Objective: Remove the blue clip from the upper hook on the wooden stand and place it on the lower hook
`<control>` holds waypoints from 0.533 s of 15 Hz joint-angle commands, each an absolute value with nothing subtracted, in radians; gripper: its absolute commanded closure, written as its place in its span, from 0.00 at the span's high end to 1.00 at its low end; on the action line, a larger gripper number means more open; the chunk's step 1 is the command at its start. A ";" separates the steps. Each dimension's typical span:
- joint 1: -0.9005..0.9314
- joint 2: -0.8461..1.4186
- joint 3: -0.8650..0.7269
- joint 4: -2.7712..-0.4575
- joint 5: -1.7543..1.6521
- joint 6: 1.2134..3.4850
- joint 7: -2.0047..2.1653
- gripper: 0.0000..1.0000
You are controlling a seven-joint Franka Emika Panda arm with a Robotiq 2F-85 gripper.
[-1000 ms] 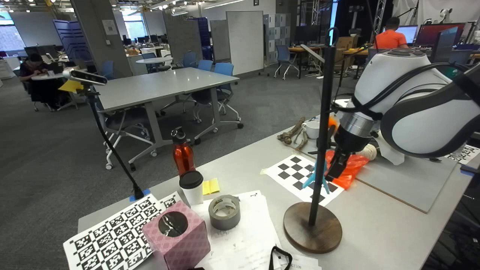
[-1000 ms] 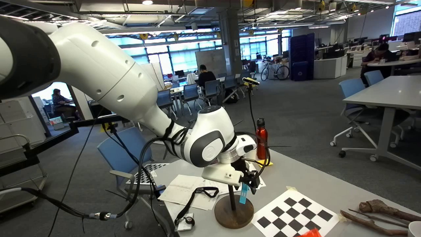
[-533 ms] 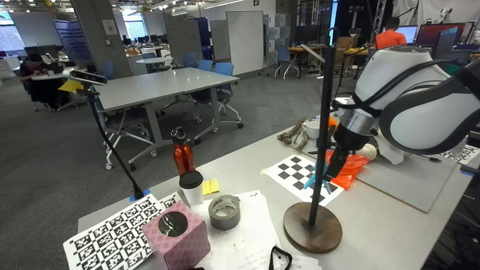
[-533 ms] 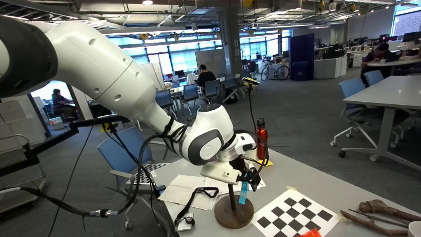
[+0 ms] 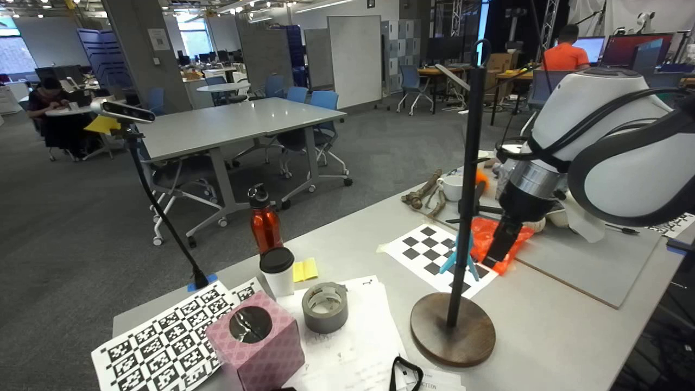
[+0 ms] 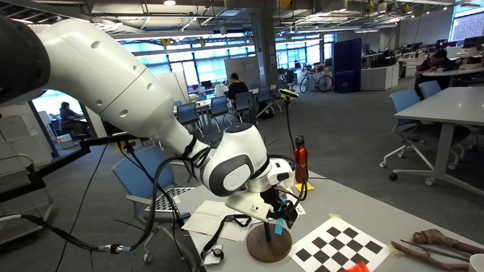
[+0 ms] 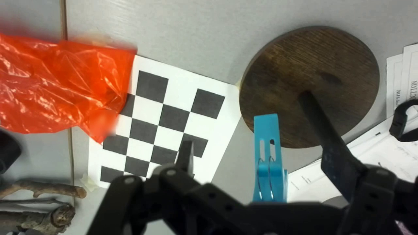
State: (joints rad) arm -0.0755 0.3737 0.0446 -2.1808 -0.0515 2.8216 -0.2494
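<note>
The wooden stand (image 5: 434, 331) has a round brown base and a tall dark pole. Beside the pole hangs the blue clip (image 5: 449, 263), below a short side peg (image 5: 453, 221); what bears it is hidden, so I cannot tell which hook. In the wrist view the clip (image 7: 266, 129) shows between the spread fingers of my gripper (image 7: 258, 155), with a gap on both sides. The right finger overlaps the pole (image 7: 321, 124) there. In an exterior view my gripper (image 5: 490, 262) is to the right of the clip, apart from it. Part of the clip (image 6: 279, 227) shows below the gripper in an exterior view.
A checkerboard sheet (image 7: 205, 78) and an orange plastic bag (image 7: 65, 81) lie near the stand. Sticks (image 7: 39, 187) lie farther off. A tape roll (image 5: 326, 320), a pink tissue box (image 5: 277, 358), a lidded cup (image 5: 279, 282) and a red bottle (image 5: 266, 228) stand on the table.
My gripper has drawn away from the pole, slightly rightward in an exterior view. The clip stays beside the pole, nearly where it was.
</note>
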 commanded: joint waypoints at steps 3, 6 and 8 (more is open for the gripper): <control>-0.109 0.270 0.068 -2.322 -0.021 2.917 -0.274 1.00; -0.106 0.206 0.063 -2.399 -0.025 2.971 -0.263 1.00; -0.091 0.156 0.047 -2.447 -0.041 2.991 -0.244 1.00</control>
State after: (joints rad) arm -0.0882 0.2584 0.0458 -2.3439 -0.0445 2.9485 -0.2495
